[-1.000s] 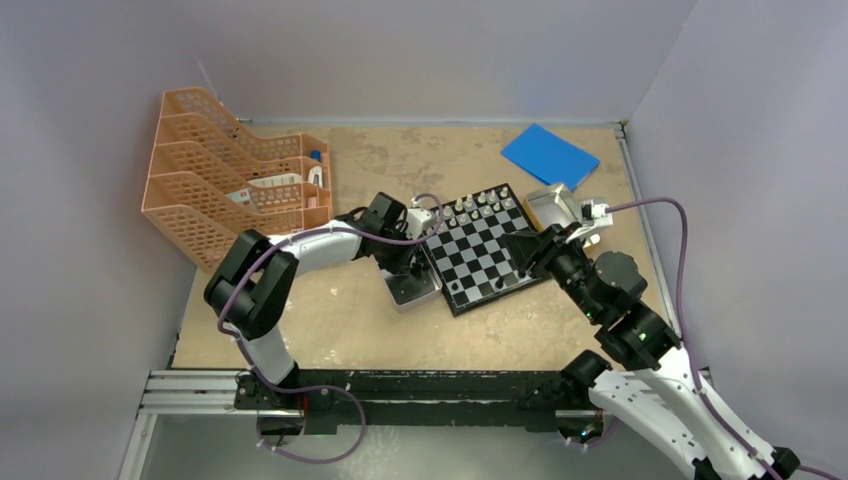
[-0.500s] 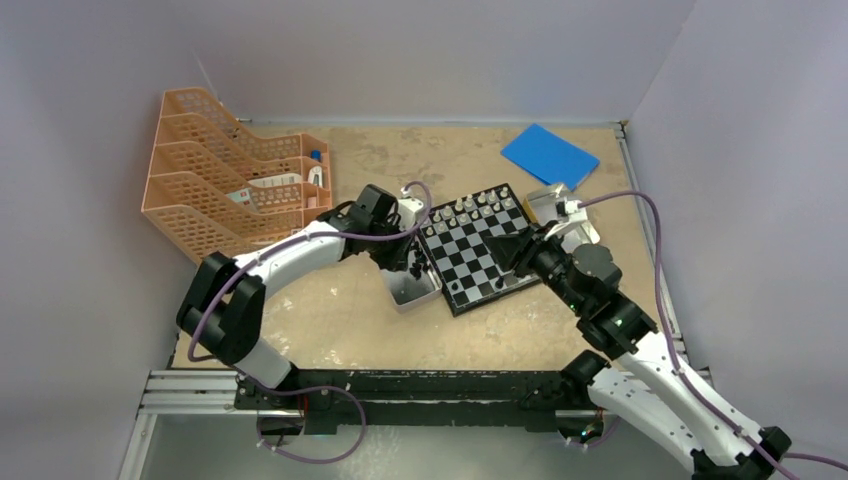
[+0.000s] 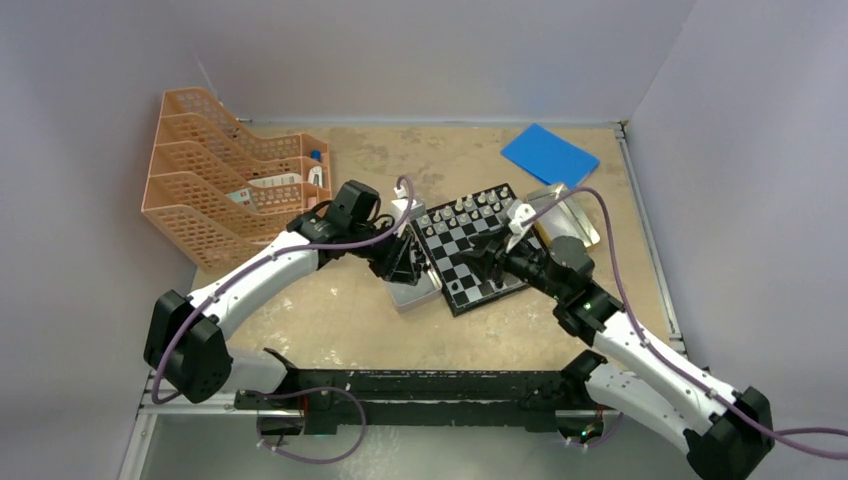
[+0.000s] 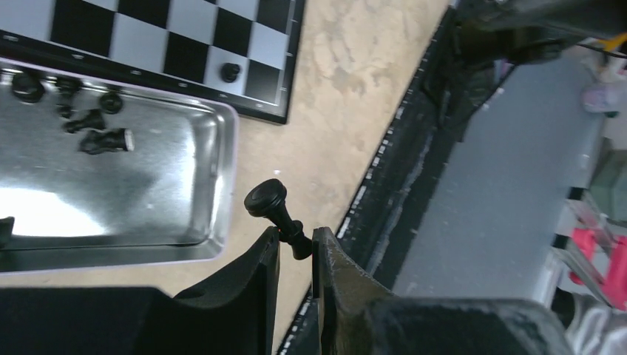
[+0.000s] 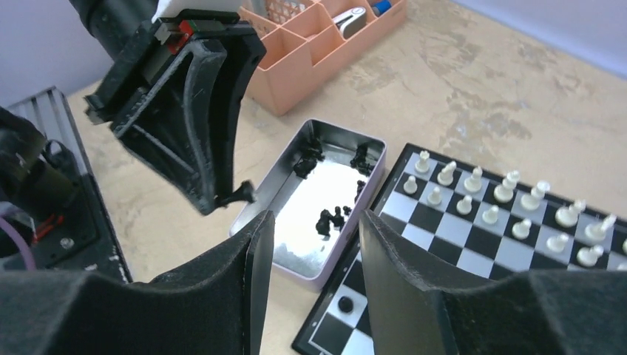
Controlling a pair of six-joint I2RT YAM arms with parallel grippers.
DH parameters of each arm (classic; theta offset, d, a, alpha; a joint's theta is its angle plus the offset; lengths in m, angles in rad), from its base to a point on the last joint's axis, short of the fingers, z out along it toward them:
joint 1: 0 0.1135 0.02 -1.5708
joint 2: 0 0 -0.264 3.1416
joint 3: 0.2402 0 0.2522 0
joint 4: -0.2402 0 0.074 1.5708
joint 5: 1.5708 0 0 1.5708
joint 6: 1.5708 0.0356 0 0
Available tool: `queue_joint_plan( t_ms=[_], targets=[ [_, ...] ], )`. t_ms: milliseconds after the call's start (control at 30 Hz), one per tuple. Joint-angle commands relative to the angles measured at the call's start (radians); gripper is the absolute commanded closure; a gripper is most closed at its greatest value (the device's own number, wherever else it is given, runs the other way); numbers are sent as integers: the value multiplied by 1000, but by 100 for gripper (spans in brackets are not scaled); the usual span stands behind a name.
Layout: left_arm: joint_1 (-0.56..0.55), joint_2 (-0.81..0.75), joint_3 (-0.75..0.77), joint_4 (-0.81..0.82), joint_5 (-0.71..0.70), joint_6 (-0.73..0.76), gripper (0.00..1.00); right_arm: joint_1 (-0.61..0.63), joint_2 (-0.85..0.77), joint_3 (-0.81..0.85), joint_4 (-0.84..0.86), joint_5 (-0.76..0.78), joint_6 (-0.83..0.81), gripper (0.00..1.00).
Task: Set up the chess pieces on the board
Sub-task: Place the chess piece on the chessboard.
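Observation:
The checkered board point(image 3: 455, 262) lies mid-table, with white pieces point(image 5: 488, 196) filling its two far rows and one black piece point(image 5: 344, 304) on a near corner square. My left gripper point(image 4: 296, 240) is shut on a black piece point(image 4: 277, 209), pinching its head end so the round base sticks out. It hovers over the near end of the silver tin point(image 4: 222, 148), which holds several loose black pieces point(image 4: 96, 133). My right gripper point(image 5: 316, 229) is open and empty above the board's near left edge, facing the left gripper point(image 5: 222, 196).
An orange desk organizer point(image 3: 230, 190) stands at the back left. A blue flat pad point(image 3: 549, 155) lies at the back right. A second silver tin point(image 3: 565, 218) sits right of the board. A black rail point(image 3: 400, 385) runs along the near edge.
My left gripper has pulled back from the tin holding a black piece. My right gripper has moved left across the board.

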Motion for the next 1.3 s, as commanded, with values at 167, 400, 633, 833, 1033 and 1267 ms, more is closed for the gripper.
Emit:
queue_joint_plan(
  t_ms=[167,400,633,833,1033,1267],
  targets=[
    [8,-76,33,-21,253,-82,100,191,183,195,-39,-31,-540,48],
    [8,-108,31,-25,299,-83,100,245,192,165,-65,-132,-795,47],
    [7,-104,36,-43,305,-65,100,259,185,160,-78,-175,-894,46],
    [8,-86,59,-50,321,-61,100,266,214,182,-139,-177,-935,47],
    [7,-77,71,-61,324,-59,100,279,232,198,-172,-179,-962,46],
    [7,-53,86,-56,348,-62,100,327,219,181,-87,-139,-974,46]
  ],
)
